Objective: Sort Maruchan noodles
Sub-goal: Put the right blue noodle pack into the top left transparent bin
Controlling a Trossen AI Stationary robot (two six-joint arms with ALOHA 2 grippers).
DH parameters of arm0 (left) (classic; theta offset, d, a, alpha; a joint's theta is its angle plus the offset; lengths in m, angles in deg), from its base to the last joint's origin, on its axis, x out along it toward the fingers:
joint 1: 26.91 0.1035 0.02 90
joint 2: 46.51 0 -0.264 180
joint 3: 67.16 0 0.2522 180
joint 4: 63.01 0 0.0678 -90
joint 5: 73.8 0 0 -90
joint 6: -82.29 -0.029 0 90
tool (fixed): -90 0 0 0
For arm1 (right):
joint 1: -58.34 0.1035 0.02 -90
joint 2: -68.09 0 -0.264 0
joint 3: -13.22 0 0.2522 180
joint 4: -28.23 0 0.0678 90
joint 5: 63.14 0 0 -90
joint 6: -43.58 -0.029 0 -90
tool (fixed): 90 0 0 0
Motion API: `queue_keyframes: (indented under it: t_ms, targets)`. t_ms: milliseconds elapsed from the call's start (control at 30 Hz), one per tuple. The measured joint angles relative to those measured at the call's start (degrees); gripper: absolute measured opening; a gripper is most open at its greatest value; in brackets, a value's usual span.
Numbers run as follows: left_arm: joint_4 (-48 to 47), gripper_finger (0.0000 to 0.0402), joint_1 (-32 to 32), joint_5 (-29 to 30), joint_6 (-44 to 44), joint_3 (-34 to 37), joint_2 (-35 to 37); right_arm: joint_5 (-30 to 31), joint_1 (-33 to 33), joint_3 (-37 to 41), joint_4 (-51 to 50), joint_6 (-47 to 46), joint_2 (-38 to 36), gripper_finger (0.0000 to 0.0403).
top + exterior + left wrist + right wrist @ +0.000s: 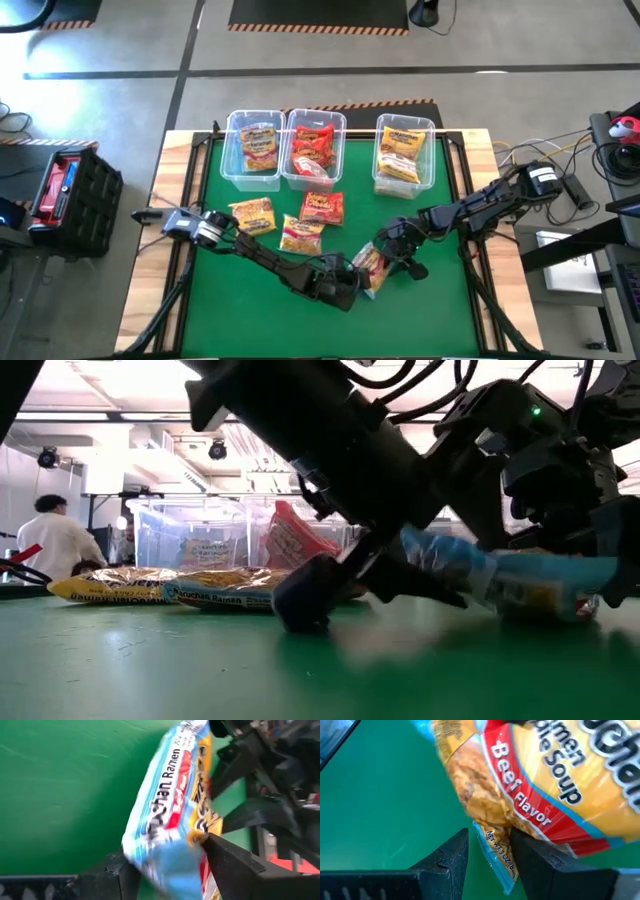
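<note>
One Maruchan noodles packet [368, 266], yellow and red with blue edges, is held by my right gripper near the table's middle front. My left gripper [352, 278] comes at it from the left and is part open around its end. My right gripper [388, 250] comes from the right, shut on its other end. Three loose packets [253, 215] [322, 207] [301, 236] lie flat on the green mat. More packets lie in three clear bins [313, 178] at the far side. My left gripper has the packet's near end [167, 870] between its two part-open fingers [227, 860], one on each broad side. The packet stands on edge and runs away from the fingers. In the low view it sits low over the mat [520, 582]; whether it rests there I cannot tell. My right gripper pinches a bunched corner at the packet's end between its two fingers [452, 852], some of the printed part lying between them. The fingers slant down from the table's right. The noodle-filled body [535, 785] spreads out beyond the fingertips.
The bins stand in a row along the far edge: left bin [255, 150], middle bin [313, 150], right bin [403, 155]. A black crate [65, 195] sits off the table's left. A person [55, 545] stands in the room behind.
</note>
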Motion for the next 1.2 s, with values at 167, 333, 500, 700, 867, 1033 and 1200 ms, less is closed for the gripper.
queue_keyframes:
  t_ms: [167, 333, 500, 700, 867, 1033, 1200]
  targets:
    - [3.6, 0.0173, 0.1, -0.4, -3.5, -0.5, -0.3, 0.5, 0.0, -0.1, 0.5, 0.0, 0.0, 0.0141]
    - [4.6, 0.0125, 0.1, -0.4, -3.5, -0.6, -0.3, 0.5, 0.0, -0.1, 0.7, 0.0, 0.0, 0.0141]
    - [4.9, 0.0102, 0.1, -0.1, -3.5, -0.6, -0.3, 0.5, 0.0, -0.1, 0.8, -0.4, 0.0, 0.0141]
    - [3.4, 0.0115, 0.1, 0.0, -1.8, -0.7, 0.0, 3.2, -0.1, -1.3, -3.3, -1.1, -2.1, 0.0141]
    - [1.5, 0.0111, 0.6, 0.4, -1.7, -0.7, 0.9, 7.1, -0.1, -5.5, -13.7, -1.4, -5.9, 0.0141]
    - [-1.8, 0.0107, 1.2, 1.8, -1.8, -0.6, 1.9, 14.2, -0.2, -9.9, -24.9, -1.6, -8.8, 0.0141]
    - [-5.6, 0.0107, 1.5, 1.8, -1.6, -0.6, 3.5, 15.5, -0.7, -14.2, -36.6, -4.8, -10.3, 0.0141]
